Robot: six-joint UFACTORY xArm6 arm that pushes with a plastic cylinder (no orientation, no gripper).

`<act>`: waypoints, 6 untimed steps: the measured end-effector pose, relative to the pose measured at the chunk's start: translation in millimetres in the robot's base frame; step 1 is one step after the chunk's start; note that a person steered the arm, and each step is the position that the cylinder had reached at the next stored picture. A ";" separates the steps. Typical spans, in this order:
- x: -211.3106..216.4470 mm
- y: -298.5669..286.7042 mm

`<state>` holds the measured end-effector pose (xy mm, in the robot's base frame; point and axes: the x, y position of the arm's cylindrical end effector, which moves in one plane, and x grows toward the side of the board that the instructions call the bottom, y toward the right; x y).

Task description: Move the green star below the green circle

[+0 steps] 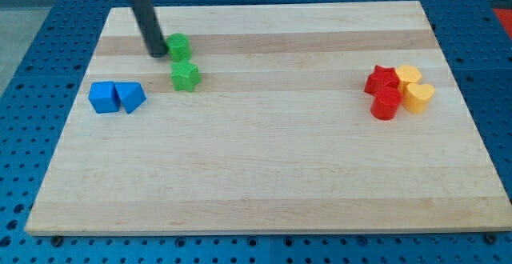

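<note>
The green circle [178, 47] sits near the board's top left. The green star [185, 76] lies just below it, slightly to the right, almost touching it. My tip [158, 54] is at the end of the dark rod, right next to the green circle's left side, and above-left of the green star.
A blue cube [102, 97] and a blue triangle [130, 97] lie side by side at the left. At the right, a red star [382, 79], a red block [386, 102], a yellow block [409, 75] and a yellow heart [419, 96] are clustered. The wooden board [264, 168] sits on a blue perforated table.
</note>
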<state>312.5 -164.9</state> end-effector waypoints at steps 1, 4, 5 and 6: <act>-9.3 38.2; 20.0 -9.2; 47.8 35.6; 76.4 74.4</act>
